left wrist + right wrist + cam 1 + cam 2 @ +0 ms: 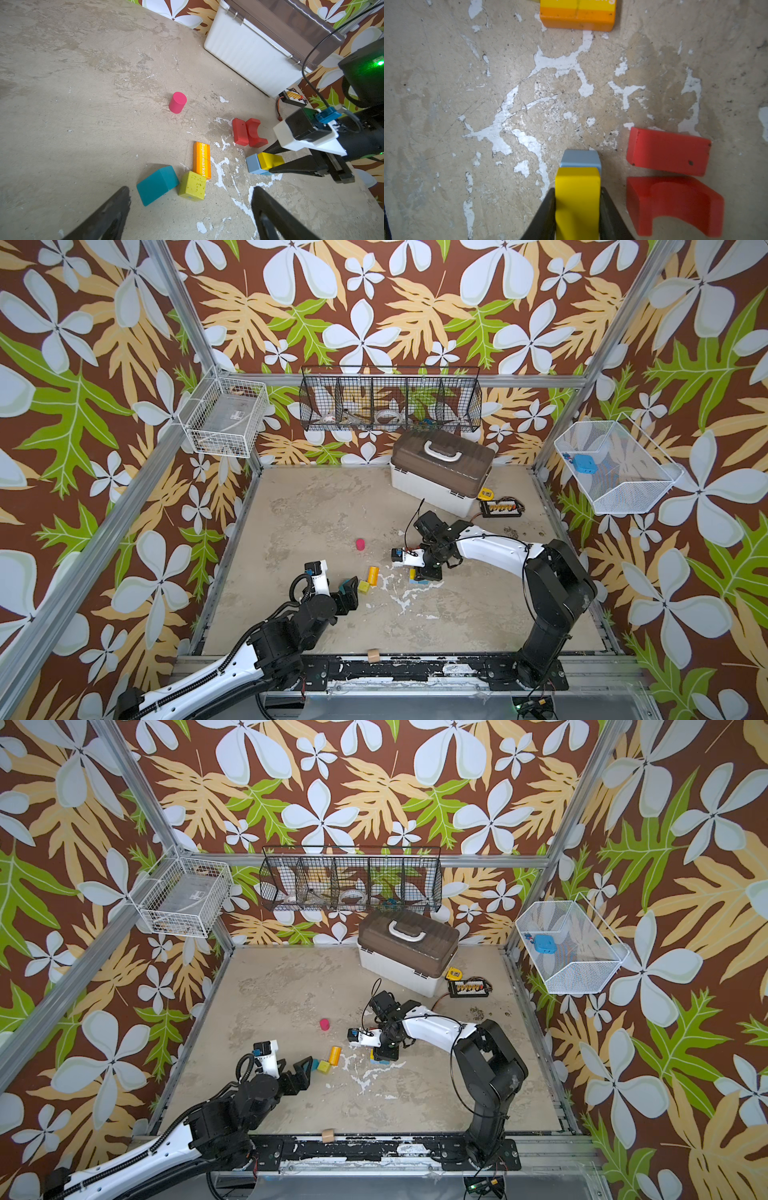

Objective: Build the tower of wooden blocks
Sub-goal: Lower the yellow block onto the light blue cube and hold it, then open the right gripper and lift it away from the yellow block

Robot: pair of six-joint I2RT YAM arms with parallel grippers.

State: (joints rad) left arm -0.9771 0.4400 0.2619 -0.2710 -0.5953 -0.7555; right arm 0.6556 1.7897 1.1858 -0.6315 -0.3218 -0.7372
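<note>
Near the middle of the table [291, 497], the right fingers [546, 216] clamp the yellow block [577, 197] by its flat sides, seated on the blue block [580, 159]. The left fingers [112, 212] hang spread, empty. Light, stiff, smooth-painted wood probably slides unless gripped squarely on opposite faces.

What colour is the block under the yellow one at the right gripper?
Light blue block; best in right wrist view.
</note>
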